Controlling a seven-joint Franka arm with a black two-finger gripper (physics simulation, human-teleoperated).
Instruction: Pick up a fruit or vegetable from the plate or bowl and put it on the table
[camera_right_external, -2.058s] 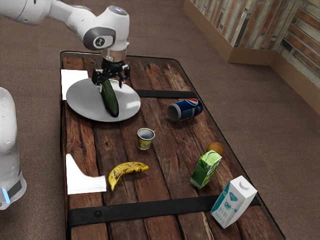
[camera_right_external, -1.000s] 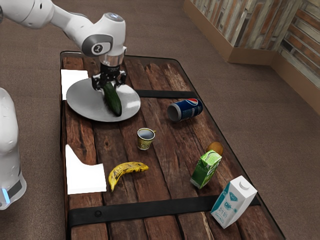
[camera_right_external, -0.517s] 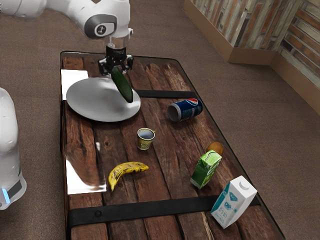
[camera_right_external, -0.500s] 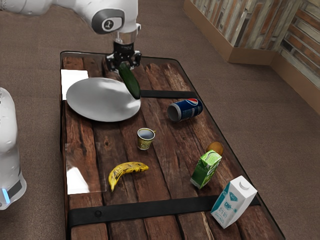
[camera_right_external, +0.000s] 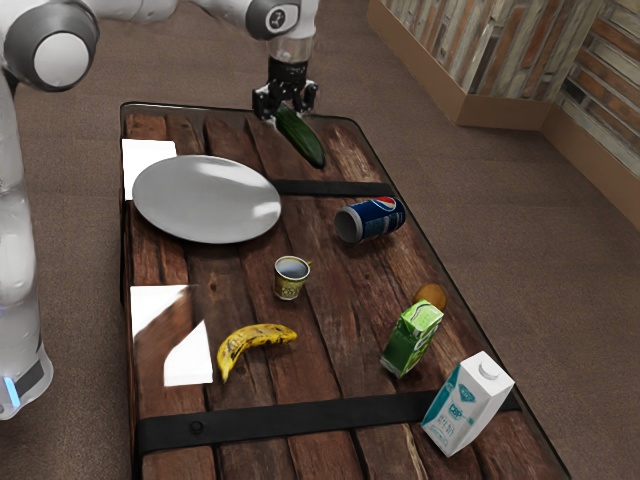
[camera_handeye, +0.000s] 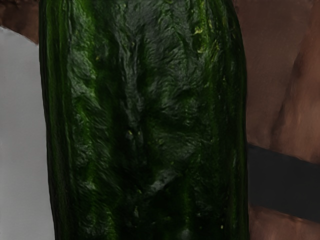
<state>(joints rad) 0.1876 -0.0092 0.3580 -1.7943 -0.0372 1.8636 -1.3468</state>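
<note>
1. One gripper, and I've got it pinching the one cuke near an end, other end sticking out toward the can side.
2. So yeah, cuke's off the plate and up over the table, out to the exterior view's right of the plate. Wrist view has it big and close up, plate on one side of it and a black strap on the other.
3. Just the one plate, lying flat.
4. Drinks count: one blue can on its side, plus two cartons, one green and one white, both standing.
5. One cup, upright, between plate and banana. One banana too.
6. One round brown thing just beside the green carton, partly hidden, can't tell what.
7. Two black straps across the table.
</note>
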